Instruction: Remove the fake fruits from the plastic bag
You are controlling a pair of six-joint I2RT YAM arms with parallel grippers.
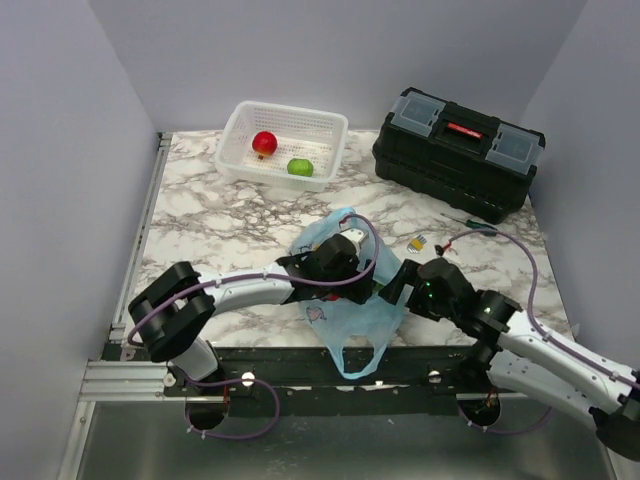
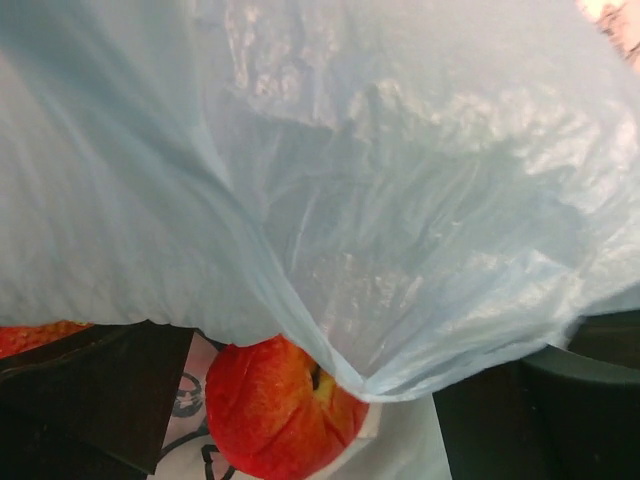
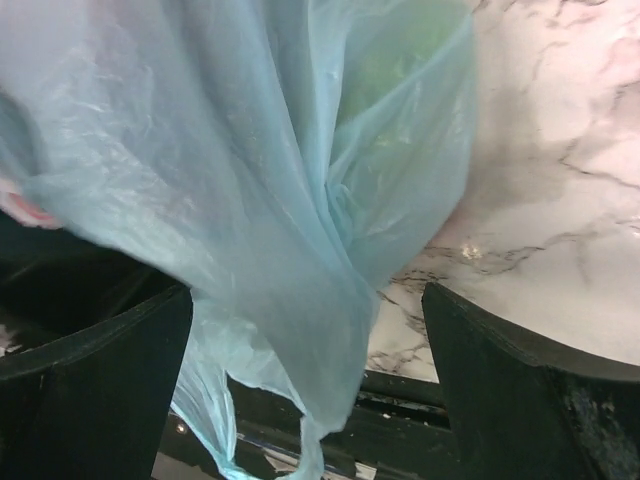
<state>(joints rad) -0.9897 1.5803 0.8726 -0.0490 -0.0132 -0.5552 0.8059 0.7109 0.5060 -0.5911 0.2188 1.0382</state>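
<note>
right gripper [image 3: 310, 385]: fingers wide apart, bag [image 3: 270, 200] film hanging loose between, nothing held | left gripper [image 2: 315, 400]: wide apart, apple [image 2: 280, 410] between fingers under bag film, not gripped | bag: lower centre, top view | basket [image 1: 330, 126]: upper centre, red fruit [image 1: 264, 143], green fruit [image 1: 299, 167]

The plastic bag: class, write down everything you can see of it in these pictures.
The plastic bag is thin, translucent light-blue film, crumpled, with a small cartoon print. It lies on the marble table at the near edge, with one loop handle hanging over that edge. The left gripper is among its upper folds. The right gripper is at its right side, with film draped between its open jaws. A red apple shows beneath the film.
</note>
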